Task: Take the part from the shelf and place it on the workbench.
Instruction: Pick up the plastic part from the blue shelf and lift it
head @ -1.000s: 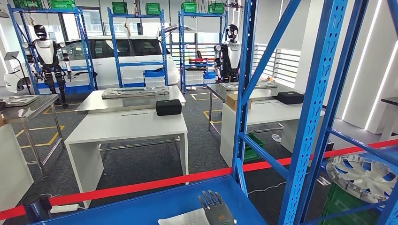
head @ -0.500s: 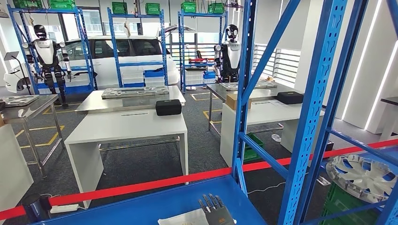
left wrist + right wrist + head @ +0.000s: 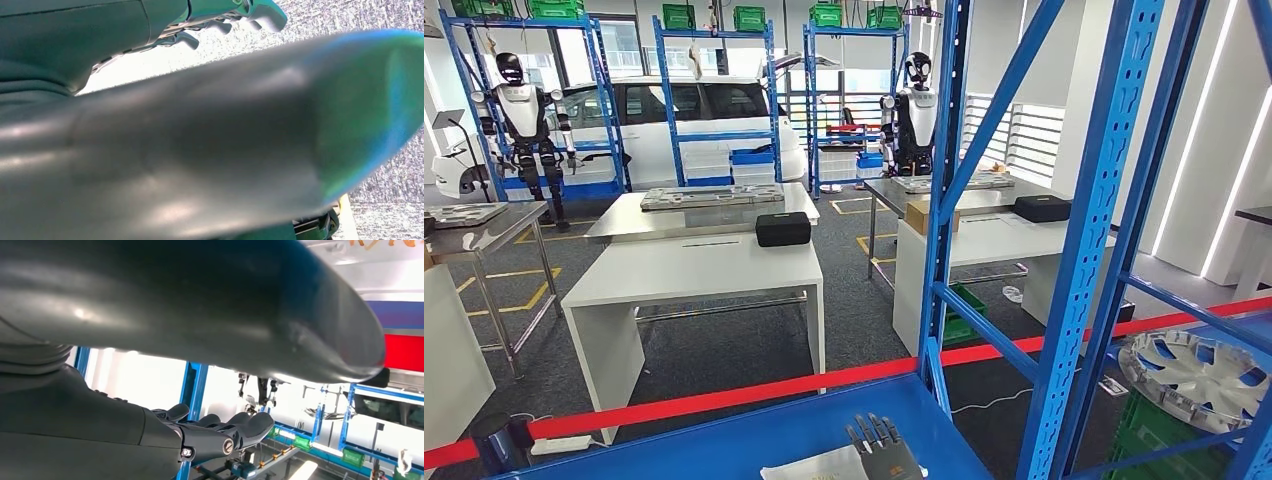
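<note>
At the bottom of the head view my right hand lies over the blue shelf board, fingers stretched forward and spread. A flat white part rests on the board just left of it, partly under the hand; no grip on it shows. In the right wrist view the right hand's fingers are straight with nothing between them and the thumb. The left wrist view has my left hand over grey carpet, its fingers extended and holding nothing. A white workbench stands beyond the shelf.
Blue rack uprights and diagonal braces rise on the right. A red tape runs across beyond the shelf. A silver wheel cover sits at the right above a green crate. A black case lies on the far bench.
My right hand has shifted slightly right on the shelf and its fingers look slightly shorter. Nothing else has moved.
</note>
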`<state>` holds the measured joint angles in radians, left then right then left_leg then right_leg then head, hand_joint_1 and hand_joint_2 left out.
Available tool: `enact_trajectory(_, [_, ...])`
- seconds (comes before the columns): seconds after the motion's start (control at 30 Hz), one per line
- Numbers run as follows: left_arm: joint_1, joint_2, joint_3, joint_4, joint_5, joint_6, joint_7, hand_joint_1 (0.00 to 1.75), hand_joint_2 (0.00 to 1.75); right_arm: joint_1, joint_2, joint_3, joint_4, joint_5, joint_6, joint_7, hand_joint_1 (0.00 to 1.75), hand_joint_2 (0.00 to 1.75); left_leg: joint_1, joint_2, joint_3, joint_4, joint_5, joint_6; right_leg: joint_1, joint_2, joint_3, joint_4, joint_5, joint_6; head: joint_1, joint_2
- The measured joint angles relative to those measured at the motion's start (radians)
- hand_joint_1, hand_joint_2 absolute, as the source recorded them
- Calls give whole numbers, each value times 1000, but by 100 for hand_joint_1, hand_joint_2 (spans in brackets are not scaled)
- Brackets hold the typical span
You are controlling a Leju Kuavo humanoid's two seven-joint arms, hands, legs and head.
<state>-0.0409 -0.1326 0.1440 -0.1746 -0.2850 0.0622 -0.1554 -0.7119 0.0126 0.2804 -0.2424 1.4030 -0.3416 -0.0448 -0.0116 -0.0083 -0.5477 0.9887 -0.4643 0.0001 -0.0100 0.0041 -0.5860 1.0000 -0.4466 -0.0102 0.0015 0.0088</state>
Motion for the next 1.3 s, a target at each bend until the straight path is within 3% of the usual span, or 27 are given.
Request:
enact_trajectory(0.13, [0, 0, 0, 0, -2, 0, 1, 0, 0, 0, 0, -4, 0, -3, -4, 0, 0, 0, 0, 0, 0, 0, 0, 0, 0, 0, 0, 0, 0, 0, 0, 0])
enact_trajectory(0.27, [0, 1, 0, 0, -2, 0, 5, 0, 0, 1, 0, -8, 0, -7, -6, 0, 0, 175, 0, 0, 0, 0, 0, 0, 0, 0, 0, 0, 0, 0, 0, 0])
enact_trajectory(0.4, [0, 1, 0, 0, -2, 0, 7, 0, 0, 1, 0, -13, 0, -8, -5, 0, 0, 175, 0, 0, 0, 0, 0, 0, 0, 0, 0, 0, 0, 0, 0, 0])
enact_trajectory(0.53, [0, 1, 0, 0, -2, 0, 8, 0, 0, 2, 0, -15, 0, -8, -4, 0, 0, 0, 0, 0, 0, 0, 0, 0, 0, 0, 0, 0, 0, 0, 0, 0])
enact_trajectory(1.3, [0, 4, 0, 0, -11, 6, 18, 0, 0, 2, 0, -16, 0, 0, -4, 0, 0, 0, 0, 0, 0, 0, 0, 0, 0, 0, 0, 0, 0, 0, 0, 0])
